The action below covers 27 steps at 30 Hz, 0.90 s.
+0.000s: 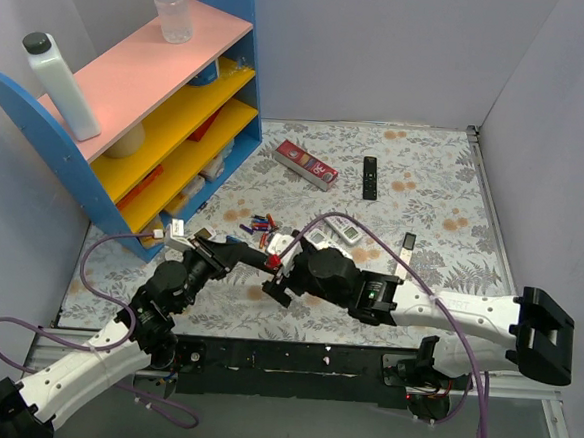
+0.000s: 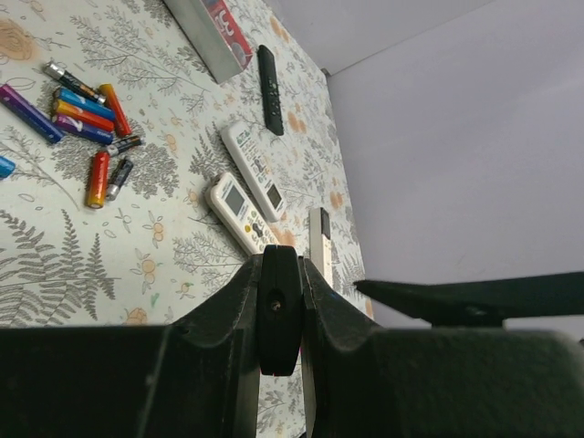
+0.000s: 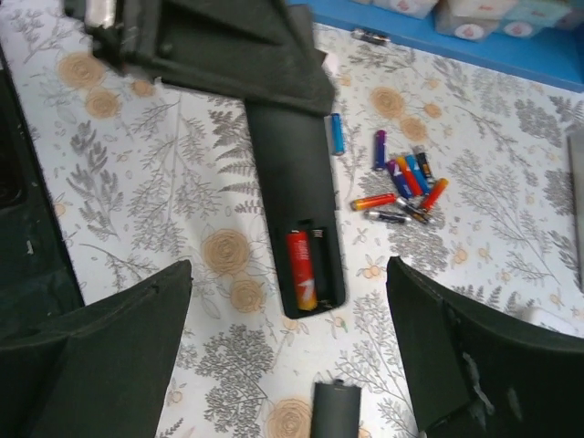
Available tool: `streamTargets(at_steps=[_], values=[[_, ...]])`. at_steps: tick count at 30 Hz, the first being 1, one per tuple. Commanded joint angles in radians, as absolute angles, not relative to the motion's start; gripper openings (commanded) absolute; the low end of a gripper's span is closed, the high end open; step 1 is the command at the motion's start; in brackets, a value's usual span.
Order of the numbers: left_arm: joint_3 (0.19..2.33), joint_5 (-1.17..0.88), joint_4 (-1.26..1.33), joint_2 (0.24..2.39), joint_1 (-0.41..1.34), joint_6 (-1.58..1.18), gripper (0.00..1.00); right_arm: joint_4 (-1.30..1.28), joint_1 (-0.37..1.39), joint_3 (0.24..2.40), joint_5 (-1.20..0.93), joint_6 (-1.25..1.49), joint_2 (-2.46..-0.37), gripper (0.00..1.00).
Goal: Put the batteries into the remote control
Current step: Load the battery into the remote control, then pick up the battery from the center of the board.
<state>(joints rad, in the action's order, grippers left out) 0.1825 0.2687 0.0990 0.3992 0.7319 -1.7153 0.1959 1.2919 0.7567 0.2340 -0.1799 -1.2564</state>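
1. Step: mid-load, I'd say. The L gripper is clamped tight on the edge of a dark remote, back side up, batt bay open.
2. Bay contents: one red cell sits in the left slot. The slot next to it looks empty, so approx half done by my read.
3. The R gripper hangs over the bay end w/ jaws spread wide and nothing in them.
4. The bay cover lies on the cloth just past the remote's end, apart from it.
5. The loose batteries sit in a small heap on the table, near the remote. One blue cell lies just beside the remote.
6. Next, prob: R arm goes to the heap, pinches one cell, brings it back and seats it in the empty slot w/ polarity right. L needs to hold steady.
7. A slim silver-white remote lies well apart, untouched. The shelf carries a white bottle on top; not involved.
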Motion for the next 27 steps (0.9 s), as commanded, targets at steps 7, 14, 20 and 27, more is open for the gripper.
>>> streamTargets(at_steps=[7,14,20,27], values=[[0.175,0.337,-0.098,0.354,0.730,-1.706,0.00,0.083,1.060,0.842,0.189,0.126,-1.192,0.96],[0.201,0.383,-0.242,0.387,0.730,-1.758,0.00,-0.067,0.951,1.032,0.156,0.164,-1.434,0.92],[0.192,0.400,-0.265,0.390,0.730,-1.764,0.00,-0.106,0.925,1.211,0.176,0.146,-1.666,0.81],[0.169,0.411,-0.252,0.321,0.730,-1.752,0.00,-0.129,0.902,1.382,0.169,0.123,-1.868,0.59]])
